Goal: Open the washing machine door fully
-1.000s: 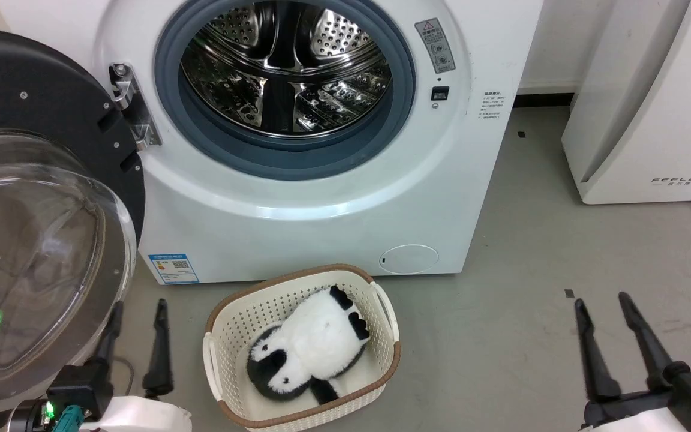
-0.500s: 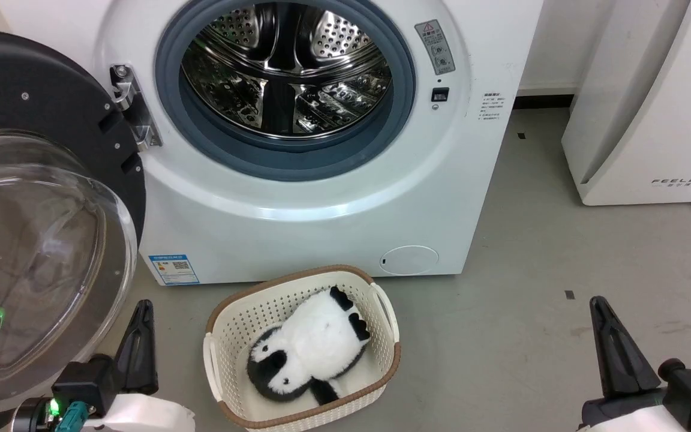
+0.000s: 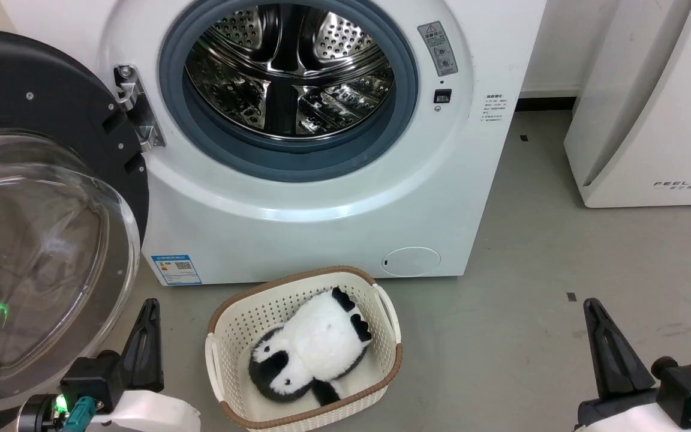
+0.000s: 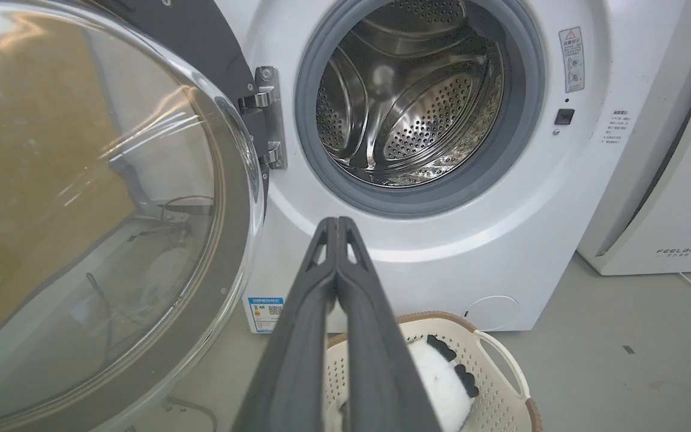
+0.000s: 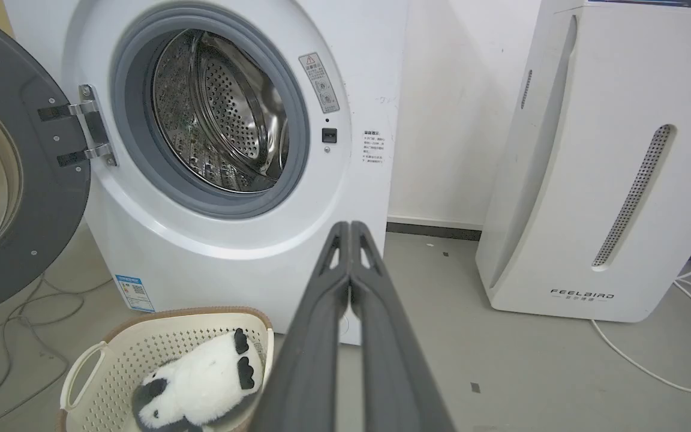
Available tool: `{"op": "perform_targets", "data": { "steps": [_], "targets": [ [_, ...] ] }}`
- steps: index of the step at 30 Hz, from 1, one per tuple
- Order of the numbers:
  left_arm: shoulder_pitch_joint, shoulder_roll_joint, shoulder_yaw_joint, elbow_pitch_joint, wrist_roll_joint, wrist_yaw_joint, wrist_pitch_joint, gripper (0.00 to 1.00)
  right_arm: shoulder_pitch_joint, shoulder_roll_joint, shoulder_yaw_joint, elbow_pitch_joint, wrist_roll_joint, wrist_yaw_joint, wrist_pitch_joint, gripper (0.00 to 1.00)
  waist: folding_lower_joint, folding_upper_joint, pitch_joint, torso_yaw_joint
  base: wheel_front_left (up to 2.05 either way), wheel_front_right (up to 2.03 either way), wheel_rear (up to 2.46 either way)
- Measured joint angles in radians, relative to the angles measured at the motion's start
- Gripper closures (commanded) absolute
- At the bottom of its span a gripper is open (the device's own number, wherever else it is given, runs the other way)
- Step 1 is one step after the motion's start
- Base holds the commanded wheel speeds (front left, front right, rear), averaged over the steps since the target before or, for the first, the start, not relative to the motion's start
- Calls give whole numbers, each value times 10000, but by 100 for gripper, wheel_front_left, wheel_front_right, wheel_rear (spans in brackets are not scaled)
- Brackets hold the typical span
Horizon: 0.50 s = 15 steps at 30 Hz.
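washing machine door point(image 3: 39, 228) wide open, beside left jaws, untouched | left, right jaws pinched together, empty

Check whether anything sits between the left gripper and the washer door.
Nothing visible. The left gripper, shut, sits just right of the washing machine door, near its lower rim, with only a gap between them. The basket holding the panda toy lies further right, out of that line.

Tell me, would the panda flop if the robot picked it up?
Probably: the panda looks plush and lies slumped in the basket, so it should sag. Being all fluff, it's likely light. Its fur might slip.
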Motion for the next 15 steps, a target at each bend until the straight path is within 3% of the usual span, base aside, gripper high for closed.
{"op": "perform_targets", "data": {
  "steps": [15],
  "targets": [
    [0,-13,-132,-125,86,96,301,100,-28,0,82,40,-2,0,303,100,0,0,-36,54,0,0,0]
  ]
}}
